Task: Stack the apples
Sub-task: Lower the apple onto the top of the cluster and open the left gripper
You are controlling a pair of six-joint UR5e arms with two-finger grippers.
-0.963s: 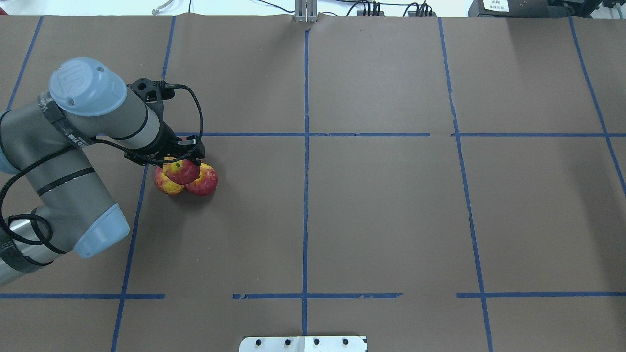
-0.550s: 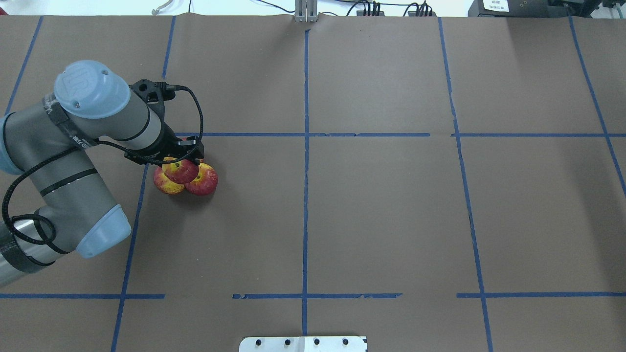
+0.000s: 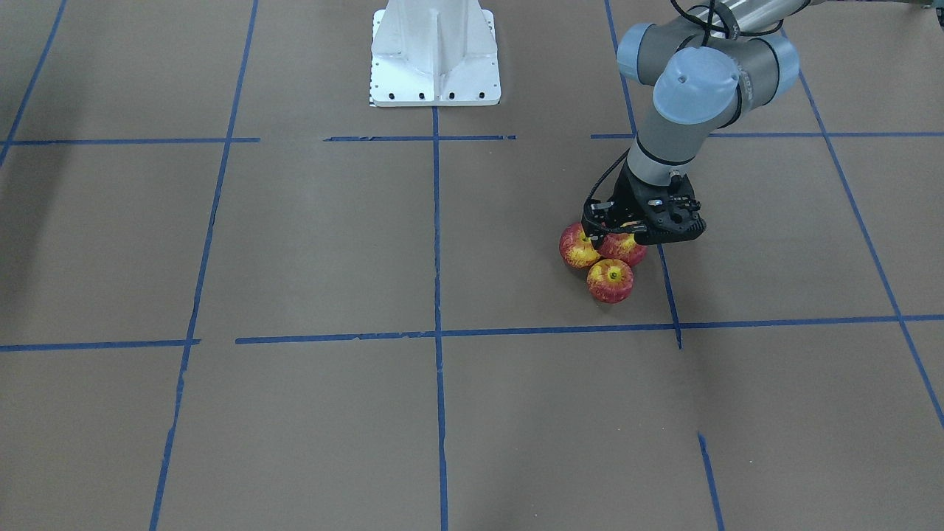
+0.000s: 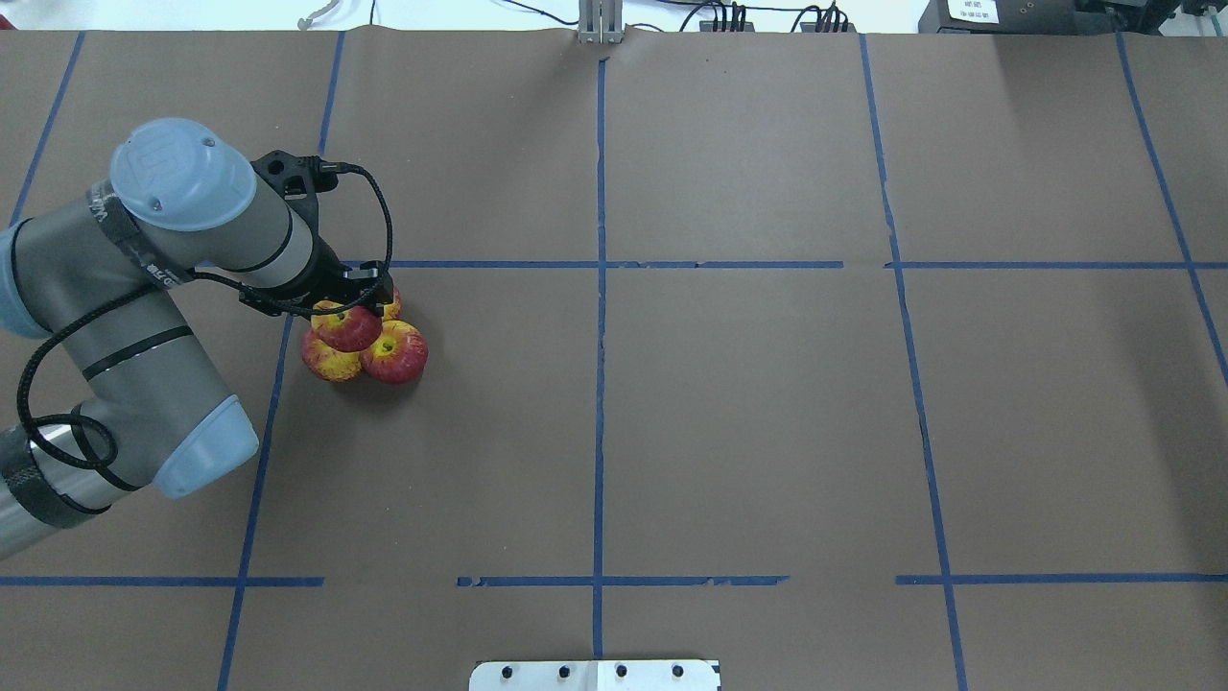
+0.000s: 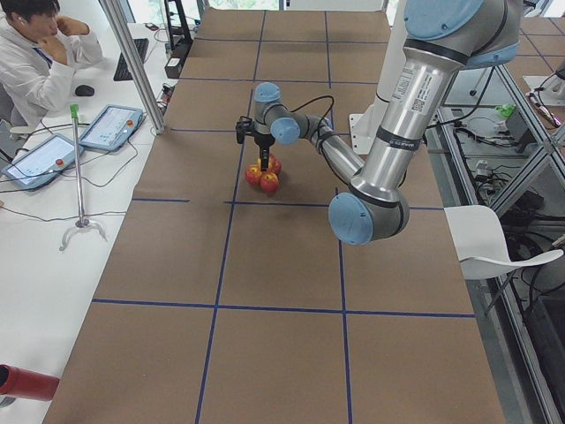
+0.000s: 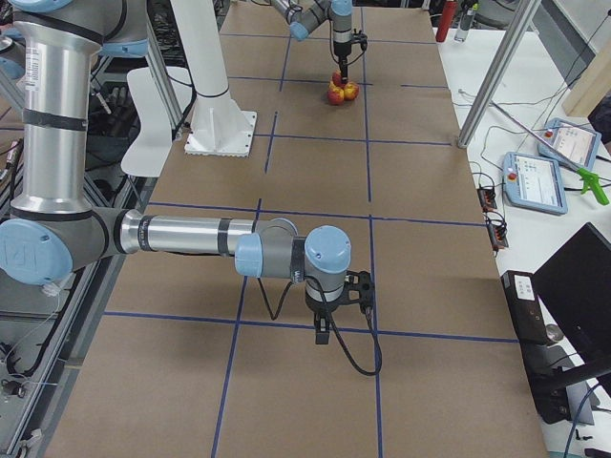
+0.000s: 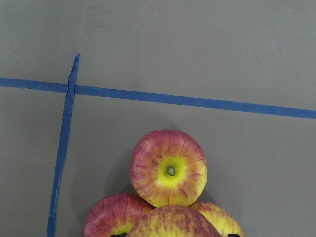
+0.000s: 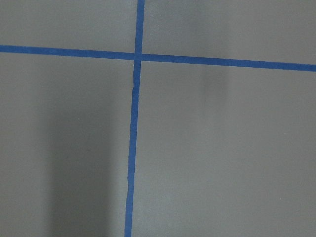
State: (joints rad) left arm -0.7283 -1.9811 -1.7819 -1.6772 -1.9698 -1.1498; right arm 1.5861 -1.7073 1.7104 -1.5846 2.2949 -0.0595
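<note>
Three apples lie bunched on the brown table: one [image 4: 329, 359], one [image 4: 397, 353] and one further off [image 4: 390, 304], half hidden by the gripper. My left gripper [image 4: 350, 312] is shut on the fourth apple [image 4: 345, 327] and holds it above the middle of the three. In the left wrist view the held apple [image 7: 173, 223] fills the bottom edge, with the three others [image 7: 169, 170] around it. In the front view the held apple [image 3: 623, 249] sits under the gripper [image 3: 627, 237]. My right gripper [image 6: 325, 329] shows only in the right side view; I cannot tell if it is open or shut.
Blue tape lines [image 4: 600, 288] split the brown table into squares. The white robot base [image 3: 435, 55] stands at the table's edge. A person [image 5: 35, 53] sits beside tablets at the side table past the left end.
My left gripper has shifted slightly left and away from the robot with the apple in it, uncovering more of the apples below. The three lower apples have not moved.
</note>
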